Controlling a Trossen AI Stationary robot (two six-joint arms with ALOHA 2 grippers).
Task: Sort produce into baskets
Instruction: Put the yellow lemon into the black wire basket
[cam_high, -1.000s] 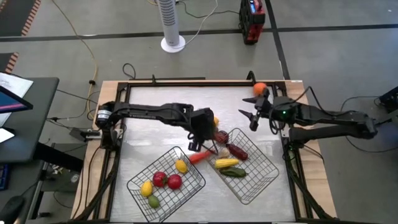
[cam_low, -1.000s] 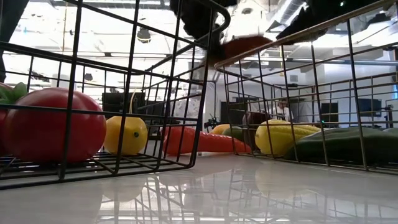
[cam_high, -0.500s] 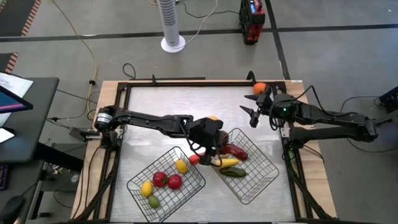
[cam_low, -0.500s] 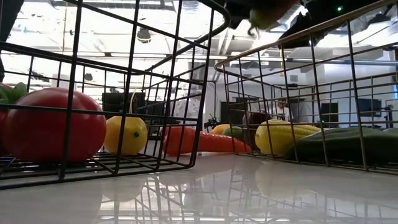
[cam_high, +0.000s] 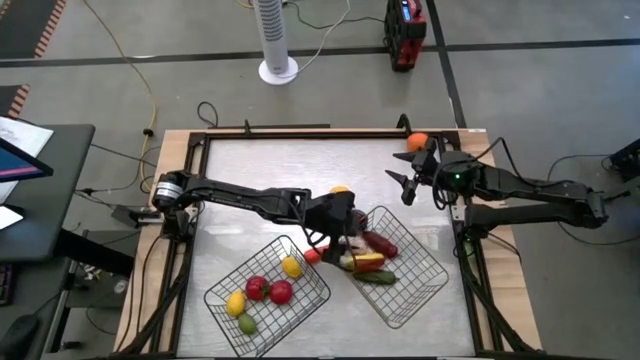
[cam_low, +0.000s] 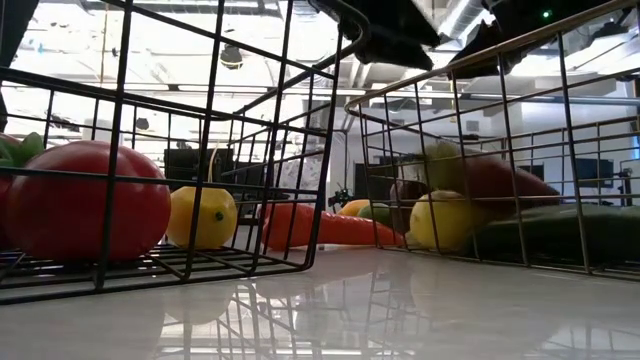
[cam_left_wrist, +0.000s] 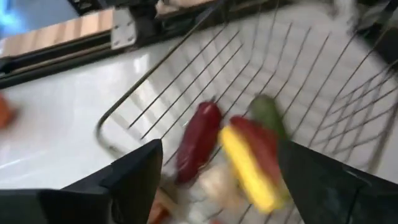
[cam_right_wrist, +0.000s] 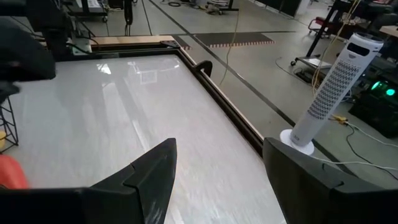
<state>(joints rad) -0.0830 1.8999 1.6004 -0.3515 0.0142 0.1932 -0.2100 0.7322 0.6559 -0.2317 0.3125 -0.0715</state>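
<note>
The red piece that was being carried above the rim half a second ago is now being seen down among the produce in the right basket, so it is probably being released. The left gripper is being held over that basket's near rim with fingers spread and empty. The right gripper is being kept spread over bare table; the carrot between the baskets is still waiting.

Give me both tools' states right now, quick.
Left tool: open, empty, over the right-hand basket above the produce there.
Right tool: open, empty, waiting over the table's far right corner.
</note>
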